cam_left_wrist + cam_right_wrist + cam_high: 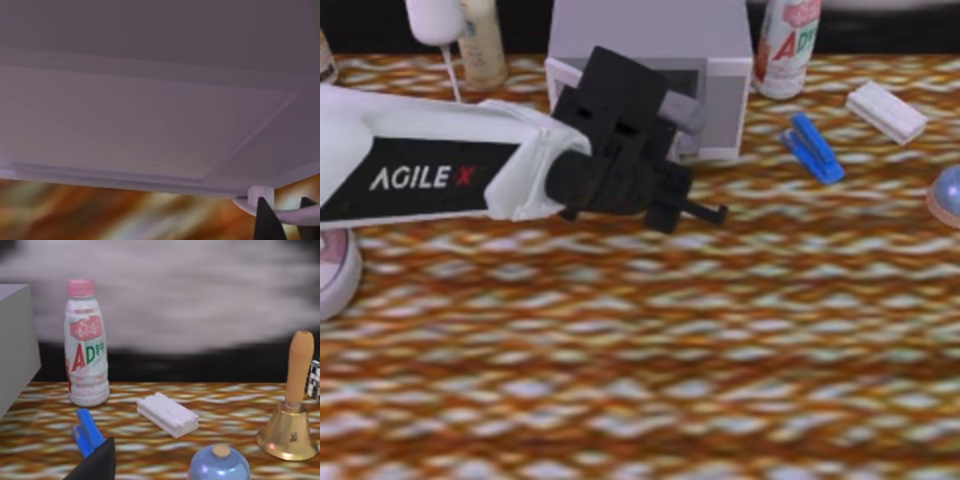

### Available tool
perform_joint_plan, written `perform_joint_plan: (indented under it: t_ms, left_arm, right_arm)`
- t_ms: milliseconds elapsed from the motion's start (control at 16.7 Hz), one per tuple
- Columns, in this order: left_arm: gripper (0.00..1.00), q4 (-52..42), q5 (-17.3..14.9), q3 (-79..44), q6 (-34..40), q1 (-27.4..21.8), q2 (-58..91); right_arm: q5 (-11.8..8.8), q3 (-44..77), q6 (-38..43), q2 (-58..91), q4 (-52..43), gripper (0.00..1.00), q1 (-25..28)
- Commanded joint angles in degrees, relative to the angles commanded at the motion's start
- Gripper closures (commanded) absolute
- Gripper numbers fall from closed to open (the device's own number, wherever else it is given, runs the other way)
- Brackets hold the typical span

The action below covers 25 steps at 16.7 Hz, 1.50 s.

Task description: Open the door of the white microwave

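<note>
Hovering at the white microwave's (650,60) front, left gripper (692,208) had the door (150,135) at twelve o'clock, its grip unreadable.

Patterned orange table (640,380); on it white microwave (650,45), bottle (786,40), blue stapler (814,147), white block (886,111)

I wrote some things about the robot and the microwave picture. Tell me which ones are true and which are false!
1. The left gripper is right in front of the white microwave. True.
2. The blue stapler lies left of the microwave. False: it lies to its right, on the table.
3. A bottle with a pink cap stands upright beside the microwave. True.
4. The brass bell has tipped over. False: it stands upright with its wooden handle up.
5. The white block sits on the microwave. False: it lies on the table.
</note>
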<state>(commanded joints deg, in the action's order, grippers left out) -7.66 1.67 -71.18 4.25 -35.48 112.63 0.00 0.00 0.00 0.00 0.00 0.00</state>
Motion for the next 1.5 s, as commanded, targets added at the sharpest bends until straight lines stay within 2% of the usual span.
perform_joint_plan:
  t_ms: [1200, 1500]
  left_arm:
    - [1.00, 0.0, 0.0, 0.0, 0.0, 0.0, 0.0]
    - [1.00, 0.4, -1.6, 1.0, -1.4, 0.4, -0.8]
  right_arm:
    - [0.0, 0.0, 0.0, 0.0, 0.0, 0.00, 0.0]
    - [0.0, 0.0, 0.0, 0.0, 0.0, 0.00, 0.0]
